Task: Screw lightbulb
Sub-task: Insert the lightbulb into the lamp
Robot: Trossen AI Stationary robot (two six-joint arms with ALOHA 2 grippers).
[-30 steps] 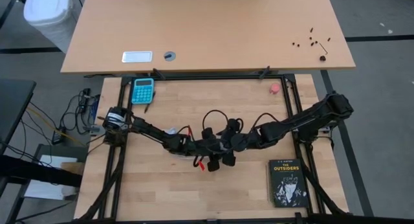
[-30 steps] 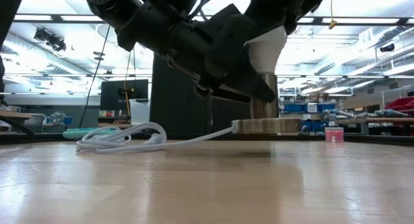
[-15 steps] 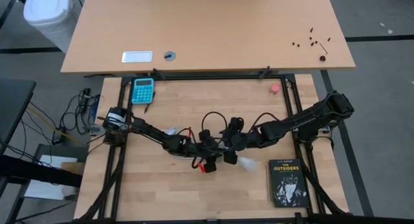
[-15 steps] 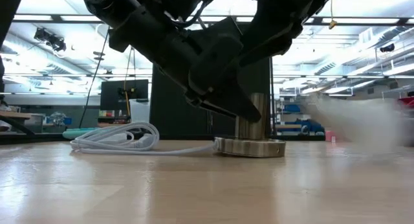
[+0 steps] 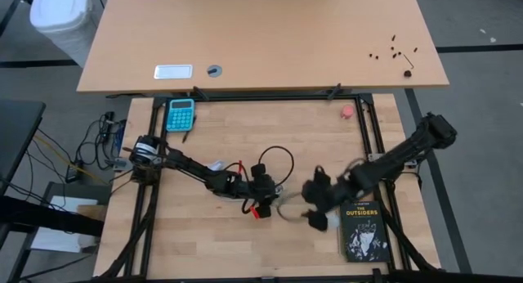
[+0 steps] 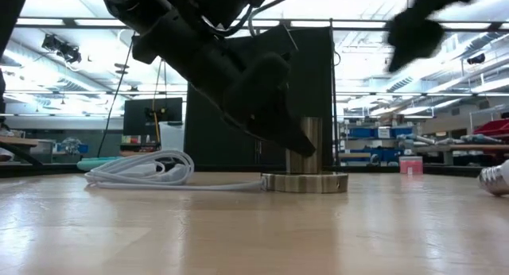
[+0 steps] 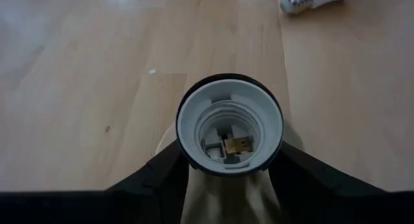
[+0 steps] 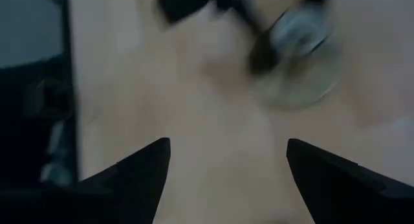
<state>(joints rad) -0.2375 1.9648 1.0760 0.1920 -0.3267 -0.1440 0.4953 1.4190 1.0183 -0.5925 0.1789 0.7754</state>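
The silvery socket [image 6: 305,182] stands upright on its disc base on the table, its open mouth [image 7: 229,123] facing up. My left gripper [image 5: 270,195] is shut on the socket's neck. The white lightbulb [image 6: 495,178] lies on its side on the table to the socket's right, apart from it. Its screw base shows in the left wrist view [image 7: 294,0]. My right gripper [image 5: 317,211] is open and empty, above the table between the socket and the black book. My left gripper pinches the socket's upright neck [image 7: 226,185] between its two fingers [image 7: 162,175], just below the white mouth rim. The fingers come slanting down from the table's left. The socket stands upright with its disc base [image 6: 305,182] flat on the table.
A black book [image 5: 362,230] lies at the near right. A small pink-red round object [image 5: 347,111] sits at the far right and a teal calculator [image 5: 181,114] at the far left. The socket's white cord [image 6: 143,168] lies coiled to its left.
The bulb has come off the socket's top and dropped to the table on the right, where it now lies on its side. The socket, earlier held lifted, now stands with its base on the table. My right gripper has gone toward the table's right and near edges.
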